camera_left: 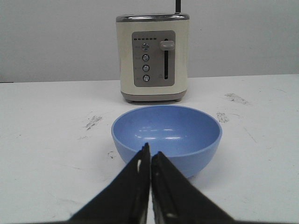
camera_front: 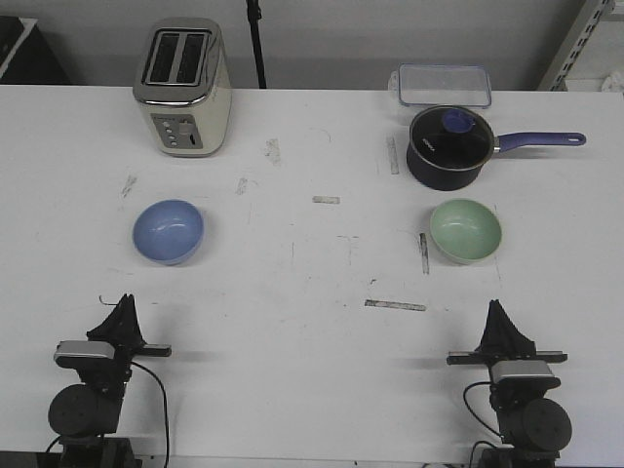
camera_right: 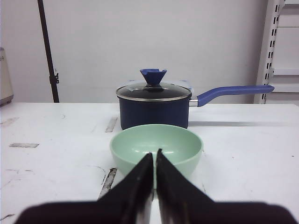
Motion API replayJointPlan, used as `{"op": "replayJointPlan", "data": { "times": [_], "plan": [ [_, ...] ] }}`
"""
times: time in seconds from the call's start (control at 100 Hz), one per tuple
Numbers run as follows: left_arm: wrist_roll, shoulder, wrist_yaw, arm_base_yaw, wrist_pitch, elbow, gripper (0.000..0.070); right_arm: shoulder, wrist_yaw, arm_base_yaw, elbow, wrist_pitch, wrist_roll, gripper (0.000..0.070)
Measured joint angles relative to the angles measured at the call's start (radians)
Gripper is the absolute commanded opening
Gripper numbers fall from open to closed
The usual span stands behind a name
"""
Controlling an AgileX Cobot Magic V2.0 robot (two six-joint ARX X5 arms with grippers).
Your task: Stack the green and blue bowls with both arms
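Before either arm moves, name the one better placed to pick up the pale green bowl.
Right. The pale mint green glossy bowl sits directly ahead of the right gripper, whose shut fingers point at it. The left gripper faces the light blue glossy bowl across the table.

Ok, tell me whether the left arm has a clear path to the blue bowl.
Probably yes. The blue bowl sits straight ahead of the left gripper with only bare table between them. The toaster stands behind the bowl, out of the way. The jaws are shut, so they must open first.
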Motion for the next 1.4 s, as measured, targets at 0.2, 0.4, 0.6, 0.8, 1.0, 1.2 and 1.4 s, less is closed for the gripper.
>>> {"op": "replayJointPlan", "data": {
  "times": [0.2, 0.4, 0.6, 0.8, 1.0, 1.2, 1.4],
  "plan": [
    [0.0, 0.0, 0.0, 0.0, 0.0, 0.0, 0.0002, 0.0, 0.0, 0.0, 0.0, 0.0, 0.0, 0.0003],
    [0.0, 0.0, 0.0, 0.0, 0.0, 0.0, 0.0002, 0.0, 0.0, 0.0, 0.0, 0.002, 0.003, 0.0003],
    [0.0, 0.0, 0.0, 0.0, 0.0, 0.0, 0.0002, 0.0, 0.0, 0.0, 0.004, 0.043, 0.007, 0.0003],
    [0.0, 0.0, 0.0, 0.0, 0.0, 0.0, 0.0002, 0.009, 0.021, 0.0, 0.072, 0.027, 0.007, 0.0003],
    [0.0, 0.0, 0.0, 0.0, 0.0, 0.0, 0.0002, 0.097, 0.047, 0.0, 0.162, 0.0, -0.001, 0.0003],
    [0.0, 0.0, 0.0, 0.0, 0.0, 0.0, 0.0002, 0.272, 0.076, -0.001, 0.328, -0.105, -0.024, 0.0003],
    [0.0, 0.0, 0.0, 0.0, 0.0, 0.0, 0.0002, 0.501, 0.075, -0.001, 0.475, -0.14, -0.027, 0.0003]
  ]
}}
